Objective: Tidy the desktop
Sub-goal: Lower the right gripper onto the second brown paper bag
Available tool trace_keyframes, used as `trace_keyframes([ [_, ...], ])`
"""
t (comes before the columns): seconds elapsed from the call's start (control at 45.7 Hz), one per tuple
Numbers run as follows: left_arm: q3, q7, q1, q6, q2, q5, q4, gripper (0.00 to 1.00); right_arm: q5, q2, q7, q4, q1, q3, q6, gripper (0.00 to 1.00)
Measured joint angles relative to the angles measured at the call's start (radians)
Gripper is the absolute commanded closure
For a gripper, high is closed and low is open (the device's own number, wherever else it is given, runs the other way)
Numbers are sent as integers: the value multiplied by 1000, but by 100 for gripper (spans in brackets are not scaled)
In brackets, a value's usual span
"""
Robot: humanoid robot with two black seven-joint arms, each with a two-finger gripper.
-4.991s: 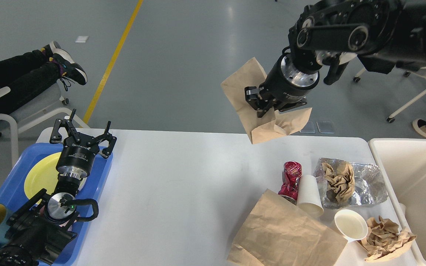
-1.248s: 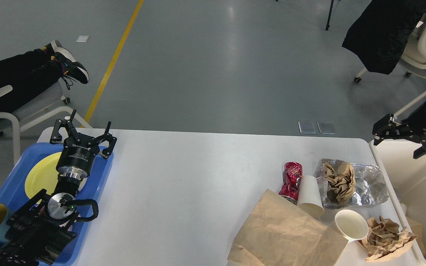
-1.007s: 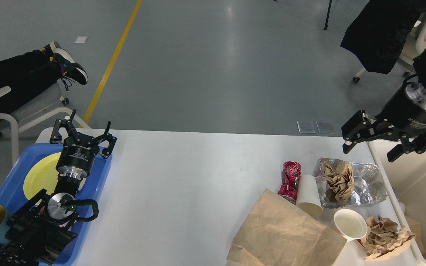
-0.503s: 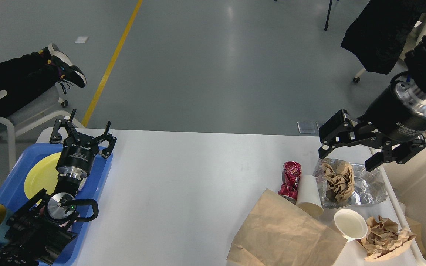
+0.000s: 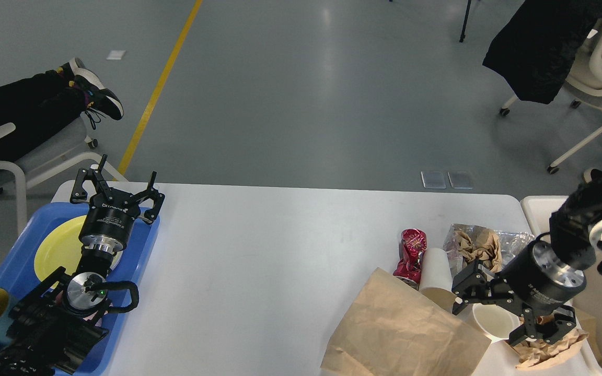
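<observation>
The desktop (image 5: 259,250) fills the lower middle of the view. At its 4 o'clock corner lie two paper cups, one tipped over (image 5: 433,271) and one upright (image 5: 491,319), one crushed red can (image 5: 409,256), one foil sheet (image 5: 510,245), two paper wads, one on the foil (image 5: 476,245), one below (image 5: 544,351), and one flat paper bag (image 5: 405,334). The right gripper (image 5: 494,318) spreads wide high above the upright cup. The left gripper (image 5: 115,190) gapes empty at 9 o'clock over a blue tray (image 5: 19,261) with one yellow plate (image 5: 58,250). Grey floor lies beyond, with one yellow line (image 5: 160,83).
</observation>
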Motion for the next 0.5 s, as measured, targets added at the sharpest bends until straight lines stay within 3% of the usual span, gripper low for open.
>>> trace_keyframes([
  [0.219,0,0,0,0,0,0,0,4,-5,-44,4,-13,-142,49,-93,3],
  [0.285,0,0,0,0,0,0,0,4,-4,-46,6,-14,-174,71,-109,10],
  [0.503,0,0,0,0,0,0,0,4,3,-47,7,-63,-365,191,-231,10],
])
